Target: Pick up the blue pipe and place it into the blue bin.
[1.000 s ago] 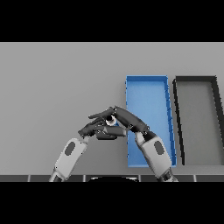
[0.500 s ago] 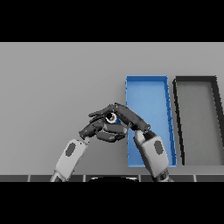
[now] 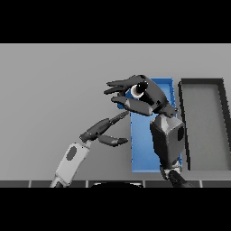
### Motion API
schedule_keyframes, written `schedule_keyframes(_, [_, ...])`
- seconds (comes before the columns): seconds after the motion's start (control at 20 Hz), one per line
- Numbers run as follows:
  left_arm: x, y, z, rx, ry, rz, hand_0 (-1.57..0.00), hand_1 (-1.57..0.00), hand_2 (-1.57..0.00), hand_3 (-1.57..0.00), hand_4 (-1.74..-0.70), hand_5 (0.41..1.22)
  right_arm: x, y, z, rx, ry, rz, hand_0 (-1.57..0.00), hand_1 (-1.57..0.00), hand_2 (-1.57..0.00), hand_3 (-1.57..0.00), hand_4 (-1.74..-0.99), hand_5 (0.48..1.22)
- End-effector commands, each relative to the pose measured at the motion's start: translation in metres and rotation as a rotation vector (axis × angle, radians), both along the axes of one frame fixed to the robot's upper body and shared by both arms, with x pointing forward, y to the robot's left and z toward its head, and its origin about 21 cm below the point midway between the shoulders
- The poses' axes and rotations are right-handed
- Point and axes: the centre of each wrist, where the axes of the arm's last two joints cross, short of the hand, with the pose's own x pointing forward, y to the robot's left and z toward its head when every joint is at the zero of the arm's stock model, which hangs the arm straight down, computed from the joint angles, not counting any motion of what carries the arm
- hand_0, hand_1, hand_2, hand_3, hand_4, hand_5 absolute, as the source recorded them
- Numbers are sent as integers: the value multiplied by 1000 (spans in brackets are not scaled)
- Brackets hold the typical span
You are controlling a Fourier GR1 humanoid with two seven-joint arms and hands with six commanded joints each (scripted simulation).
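— Right hand (image 3: 143,95), fingers first?
— Curled round the blue pipe (image 3: 135,92), thumb below, dark fingers (image 3: 118,84) reaching toward the frame's left. Only the pipe's round open end showing, pale ring with a dark centre, and a sliver of blue beneath the fingers.
— Where in the frame?
— Just above centre, raised over the left wall of the blue bin (image 3: 149,149), near its upper end. Hard to tell whether over the bin's inside or its edge.
— Left hand (image 3: 101,131)?
— Fingers straight and spread, thumb apart, clasping nothing. Left of the bin's middle, fingertips pointing up and right toward the pipe, almost touching it.
— Further out?
— Blue bin running top to bottom right of centre, partly covered by the right forearm. Black bin (image 3: 205,82) just beside it at the right edge. Grey table (image 3: 49,90) beneath everything.
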Motion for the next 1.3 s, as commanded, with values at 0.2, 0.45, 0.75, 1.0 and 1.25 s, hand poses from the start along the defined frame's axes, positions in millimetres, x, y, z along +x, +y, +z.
schedule_keyframes(0.2, [-7,8,-1,-13,-13,-4,0,0,0,0,-951,468,27,-46,19,-6,-4,-229,-1571,-1571,-1571,-1571,-1498,1221])
schedule_keyframes(0.45, [-7,5,-3,9,-1,12,1,1,1,1,-950,472,39,-84,-6,-57,120,-443,-1571,-1571,-1571,-1571,-1499,1221])
schedule_keyframes(0.75, [-3,8,2,-4,-21,19,1,1,1,1,-939,460,39,-119,-67,-157,309,-607,-1571,-1571,-1571,-1571,-1500,1221])
schedule_keyframes(1.0, [-3,11,-1,3,-46,27,1,1,1,1,-927,464,31,-128,-126,-217,514,-723,-1571,-1571,-1571,-1571,-1500,1221])
schedule_keyframes(1.25, [-4,10,-3,3,-61,35,1,1,1,1,-925,474,25,-133,-172,-240,707,-787,-1571,-1571,-1571,-1571,-1498,1221])
